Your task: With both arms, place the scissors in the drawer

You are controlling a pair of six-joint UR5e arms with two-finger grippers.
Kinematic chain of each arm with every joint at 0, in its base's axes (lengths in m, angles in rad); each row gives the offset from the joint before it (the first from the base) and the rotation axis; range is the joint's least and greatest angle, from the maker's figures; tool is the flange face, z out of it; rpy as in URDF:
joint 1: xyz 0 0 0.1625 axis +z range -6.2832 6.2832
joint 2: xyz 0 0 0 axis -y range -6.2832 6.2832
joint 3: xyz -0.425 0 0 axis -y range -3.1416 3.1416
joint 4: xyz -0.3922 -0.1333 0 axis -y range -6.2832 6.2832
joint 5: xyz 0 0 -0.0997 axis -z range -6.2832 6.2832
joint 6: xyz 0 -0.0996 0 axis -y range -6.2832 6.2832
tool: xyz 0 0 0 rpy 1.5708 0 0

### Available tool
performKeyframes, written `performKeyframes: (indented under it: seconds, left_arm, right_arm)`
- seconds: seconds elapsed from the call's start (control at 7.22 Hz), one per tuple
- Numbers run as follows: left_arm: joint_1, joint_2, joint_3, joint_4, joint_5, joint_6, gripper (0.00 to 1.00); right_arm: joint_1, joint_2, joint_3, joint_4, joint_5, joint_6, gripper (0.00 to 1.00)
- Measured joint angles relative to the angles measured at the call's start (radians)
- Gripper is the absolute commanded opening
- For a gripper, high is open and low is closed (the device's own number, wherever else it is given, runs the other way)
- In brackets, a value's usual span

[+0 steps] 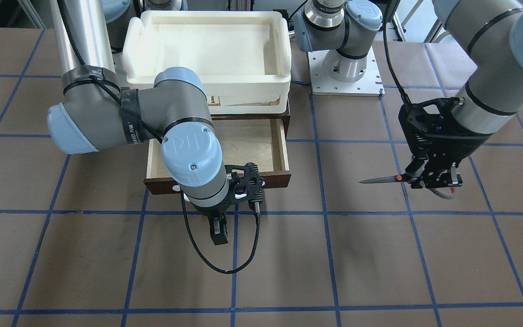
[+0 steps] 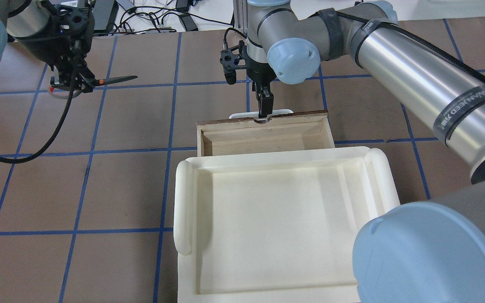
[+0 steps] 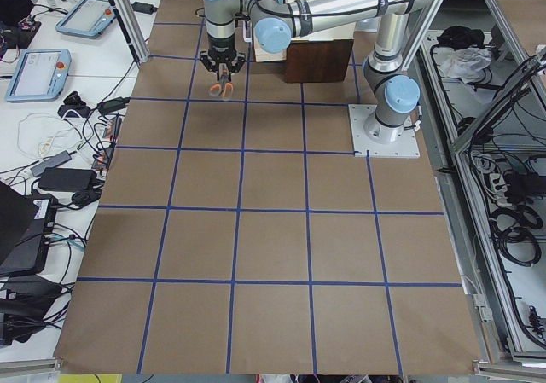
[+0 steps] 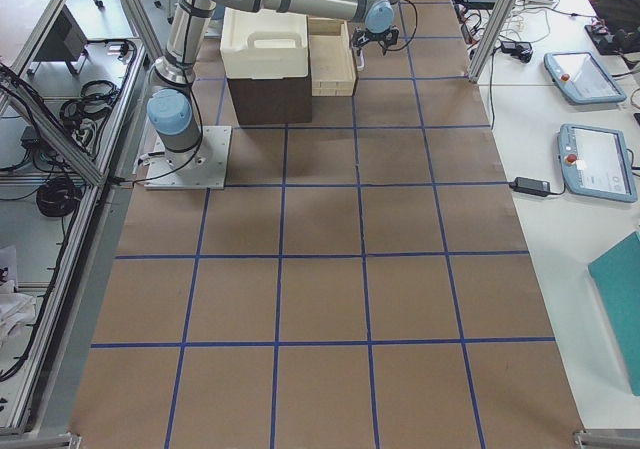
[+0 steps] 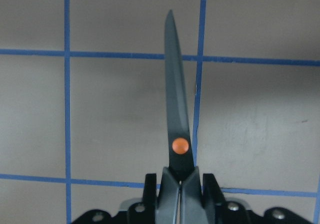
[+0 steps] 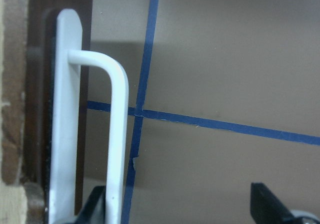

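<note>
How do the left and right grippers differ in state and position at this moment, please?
The left gripper is shut on the scissors; the right gripper is open, holding nothing. The left gripper hangs well away from the drawer; the right gripper is at the drawer's white handle. Both are black.

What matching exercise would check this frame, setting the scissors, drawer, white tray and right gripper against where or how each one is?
Things:
1. scissors
2. drawer
3. white tray
4. right gripper

States:
A. sits on top, above the drawer
B. open, by the white handle
C. clamped in the left gripper, off the table
D. pulled out, pale wood showing inside

Pairs: 1-C, 2-D, 3-A, 4-B.
</note>
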Motion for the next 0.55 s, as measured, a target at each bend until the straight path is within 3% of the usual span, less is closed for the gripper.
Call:
performKeyframes:
  seconds: [0.55]
  left_arm:
    - [-0.057, 0.054, 0.002, -0.127, -0.036, -0.052, 0.00]
  right_arm:
    - [-0.010, 0.004, -0.006, -0.006, -0.003, -0.013, 1.00]
